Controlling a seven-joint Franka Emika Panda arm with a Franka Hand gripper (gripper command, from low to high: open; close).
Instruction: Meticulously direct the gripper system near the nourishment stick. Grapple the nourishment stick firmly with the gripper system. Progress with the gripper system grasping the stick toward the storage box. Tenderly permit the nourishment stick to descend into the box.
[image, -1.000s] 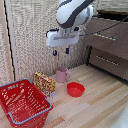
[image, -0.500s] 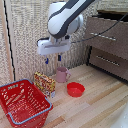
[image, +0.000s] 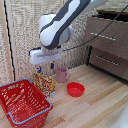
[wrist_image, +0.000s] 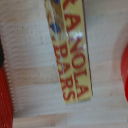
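— Since a second ago your arm has been swinging toward the exterior view's left and sinking; the gripper system (image: 44, 67) is now hanging right above the nourishment stick (image: 44, 82). Are you seeing the floor?

— Pale wooden planks, yes, with the storage box (image: 22, 102) sitting nearest the camera, just beside the stick (wrist_image: 68, 50).

— You're looking at the stick standing on its long edge, long axis horizontal, its printed face showing in the wrist view. Fingers?

— They're spread wide open. A pink mug (image: 62, 74) is standing just behind, a small red bowl (image: 75, 89) nearby, and a brown dresser (image: 109, 42) against the beige wall.
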